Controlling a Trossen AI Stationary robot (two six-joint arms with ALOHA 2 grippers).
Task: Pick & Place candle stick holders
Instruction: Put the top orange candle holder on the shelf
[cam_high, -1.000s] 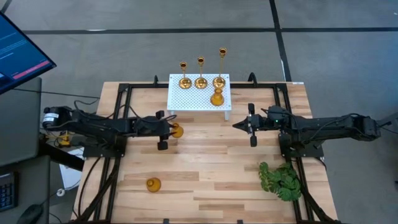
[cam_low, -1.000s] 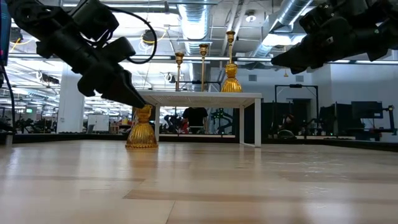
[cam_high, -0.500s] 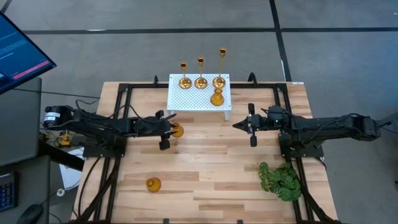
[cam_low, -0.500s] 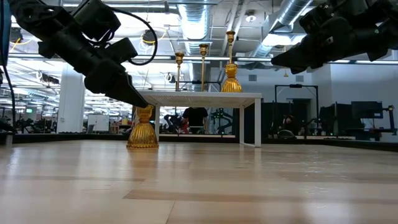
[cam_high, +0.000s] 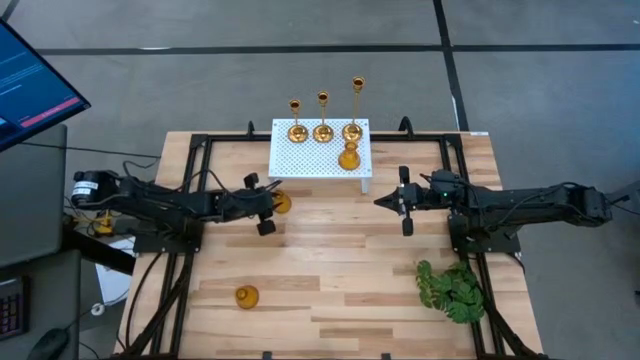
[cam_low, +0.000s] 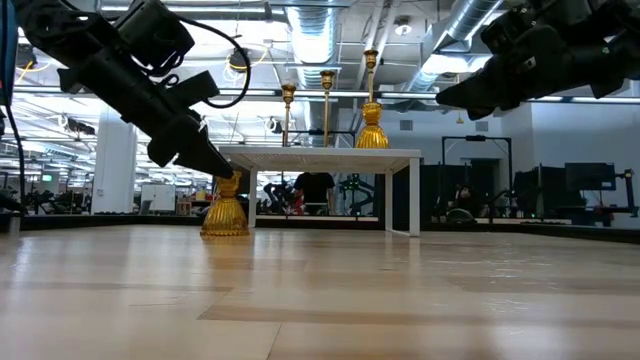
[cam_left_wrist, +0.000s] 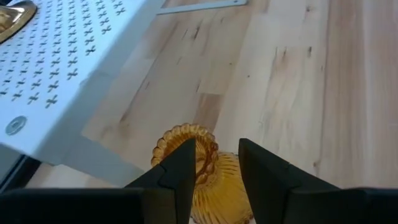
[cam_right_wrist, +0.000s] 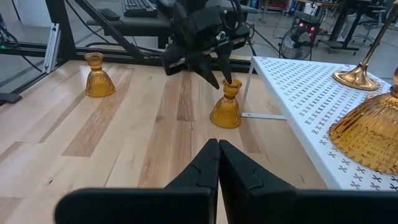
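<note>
A squat amber candle stick holder (cam_high: 281, 203) stands on the table just near of the white perforated stand's (cam_high: 300, 160) left leg. My left gripper (cam_high: 268, 206) is shut on it (cam_left_wrist: 217, 186). Another squat holder (cam_high: 348, 158) and three slim brass sticks (cam_high: 323, 128) stand by their bases on the stand. A third squat holder (cam_high: 246, 296) stands at the near left. My right gripper (cam_high: 382, 201) is shut and empty, hovering right of the stand. My left gripper has the holder's narrow neck (cam_left_wrist: 208, 163), just under its fluted top rim (cam_left_wrist: 180, 134), between its two fingers. The fingers (cam_right_wrist: 214, 70) come slanting down from the table's left. The holder stays upright, its base (cam_low: 225, 228) at the table top.
A green leafy plant (cam_high: 452, 290) lies at the near right. The stand's left leg (cam_low: 250, 200) is close behind the held holder. A black frame (cam_high: 190, 160) runs along the table's edges. Bare wood lies between the two arms.
My left gripper has gone a little toward the table's far edge and the stand. The squat holder between its fingers has gone along with it, staying upright.
</note>
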